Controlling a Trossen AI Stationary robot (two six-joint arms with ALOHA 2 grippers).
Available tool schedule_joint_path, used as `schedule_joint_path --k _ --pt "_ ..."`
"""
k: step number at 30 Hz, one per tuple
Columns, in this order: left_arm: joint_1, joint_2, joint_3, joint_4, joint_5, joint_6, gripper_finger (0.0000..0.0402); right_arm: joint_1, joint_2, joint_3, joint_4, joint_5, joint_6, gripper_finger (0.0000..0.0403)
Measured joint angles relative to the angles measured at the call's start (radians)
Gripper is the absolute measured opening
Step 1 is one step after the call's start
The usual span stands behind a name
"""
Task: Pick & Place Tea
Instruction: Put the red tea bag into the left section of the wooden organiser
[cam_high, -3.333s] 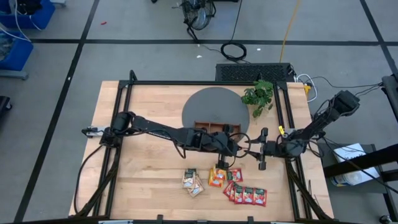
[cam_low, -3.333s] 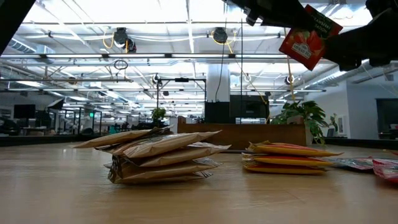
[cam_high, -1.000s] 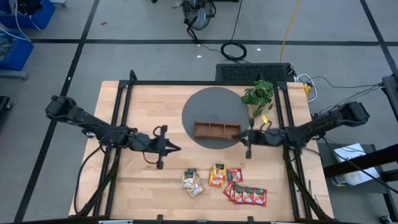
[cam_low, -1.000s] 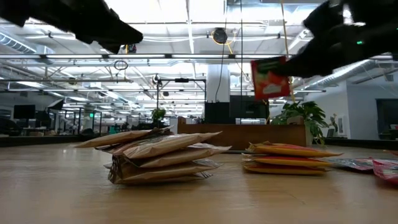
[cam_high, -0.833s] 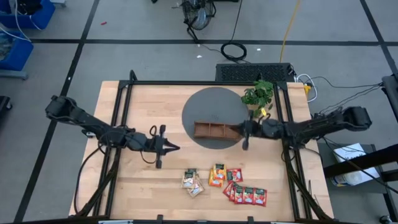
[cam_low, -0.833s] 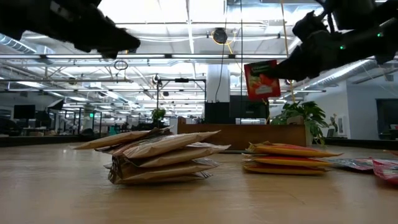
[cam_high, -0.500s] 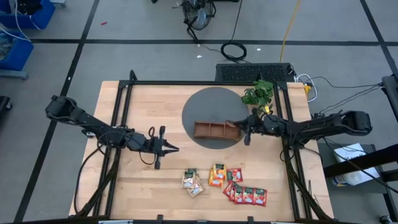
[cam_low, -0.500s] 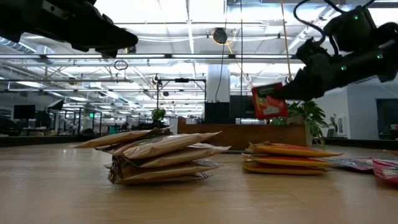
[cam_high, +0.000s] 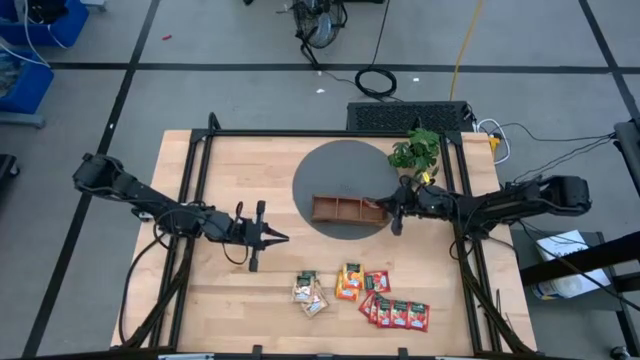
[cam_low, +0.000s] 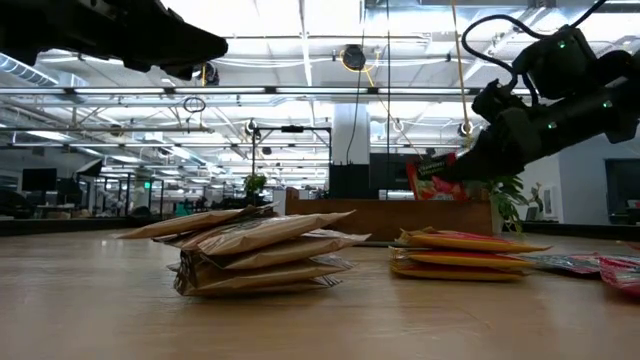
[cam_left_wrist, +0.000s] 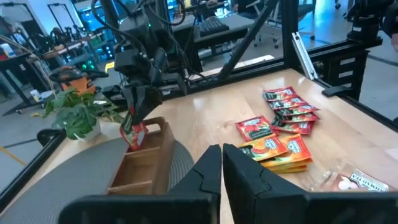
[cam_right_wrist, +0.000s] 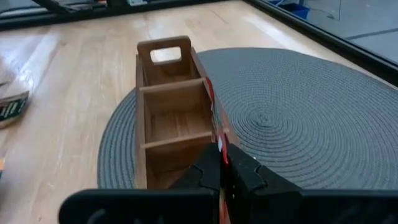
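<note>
My right gripper (cam_high: 385, 207) is shut on a red tea sachet (cam_left_wrist: 133, 134) over the right end of the brown wooden tray (cam_high: 345, 209), which stands on a round grey mat (cam_high: 340, 170). The sachet also shows in the low view (cam_low: 432, 176). My left gripper (cam_high: 272, 237) is shut and empty above the bare table, left of the tray. The other sachets lie near the table's near edge: a pale stack (cam_high: 308, 290), an orange stack (cam_high: 348, 280) and several red ones (cam_high: 397, 310). My right gripper pinches the red sachet by its upper edge (cam_left_wrist: 135, 119) between its two fingers, coming slanting down from the table's right. The sachet hangs on edge below the fingers, its lower end (cam_right_wrist: 210, 102) along the tray's long wall at the right-end compartment. Whether it touches the tray, I cannot tell.
A green leafy plant (cam_high: 415, 152) stands at the far right, just behind my right arm. Black frame rails run along the table's left and right sides. Bare wood lies between my left gripper and the sachet stacks.
My right gripper has gone a little toward the table's left and far edge and down toward the tray's right end, carrying the red sachet. The sachet now hangs much lower, level with the tray.
</note>
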Motion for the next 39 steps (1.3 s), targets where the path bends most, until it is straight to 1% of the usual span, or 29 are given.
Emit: schedule_joint_path --k 6,11,14,20,25,27,29,34,37,39 --pt "0.0 0.0 0.0 -0.002 0.0 -0.001 0.0004 0.0 0.073 0.0 0.087 0.002 0.003 0.0" --pt "0.0 0.0 0.0 -0.013 0.0 -0.009 0.0024 0.0 0.098 0.0 0.085 0.003 0.0 0.0001" --pt "0.0 0.0 0.001 -0.015 0.0 -0.009 0.0025 0.0 0.098 0.0 0.087 0.004 0.0 0.0007" --pt "0.0 0.0 0.001 -0.016 0.0 -0.02 0.0004 0.0 0.097 0.0 0.082 0.036 0.008 0.0034" --pt "0.0 0.0 0.001 -0.017 0.0 -0.036 0.0024 0.0 0.097 0.0 0.095 0.037 0.01 0.0062" --pt "0.0 0.0 0.001 -0.017 0.0 -0.039 0.0032 0.0 0.095 0.0 0.11 0.061 0.01 0.0073" --pt "0.0 0.0 0.001 -0.017 0.0 -0.043 0.0035 0.0 0.084 0.0 0.136 0.085 0.0 0.0083" --pt "0.0 0.0 0.001 -0.018 -0.003 -0.05 0.0037 0.0 0.028 0.0 0.239 0.088 -0.086 0.0099" --pt "0.0 0.0 0.001 -0.018 -0.009 -0.054 0.0037 0.0 -0.026 0.014 0.225 0.11 -0.104 0.0102" --pt "0.0 0.0 0.001 -0.018 -0.01 -0.06 0.0037 0.001 -0.063 0.024 0.178 0.125 -0.113 0.0102"
